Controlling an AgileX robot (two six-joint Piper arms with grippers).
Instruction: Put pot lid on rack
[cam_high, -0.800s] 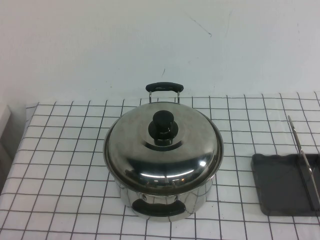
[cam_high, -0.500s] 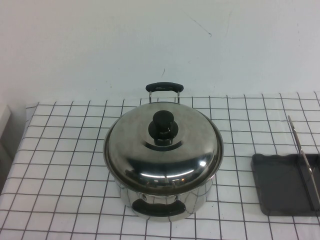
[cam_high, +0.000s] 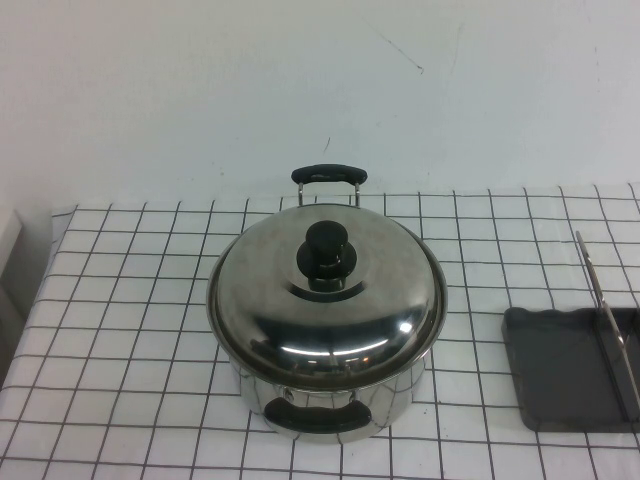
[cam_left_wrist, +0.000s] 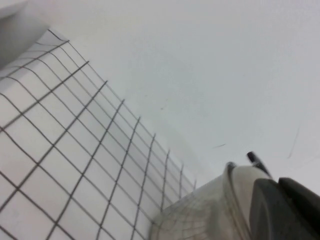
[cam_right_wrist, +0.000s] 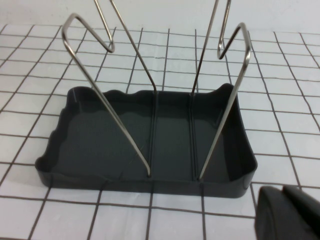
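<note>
1. High view: the pot lid (cam_high: 327, 300) sits closed on the pot (cam_high: 330, 400), mid-table, so the pot's inside is hidden.
2. The rack (cam_high: 560, 370) stands well apart at the right edge, its tray holding only wire bars (cam_right_wrist: 125, 100).
3. My left gripper (cam_left_wrist: 285, 210) is beside the pot; my right gripper (cam_right_wrist: 290, 212) is near the rack. Both are shut and empty.

light: bright, even | glare: streaks on pot lid (cam_high: 326, 290) | blur: left wrist view soft
</note>
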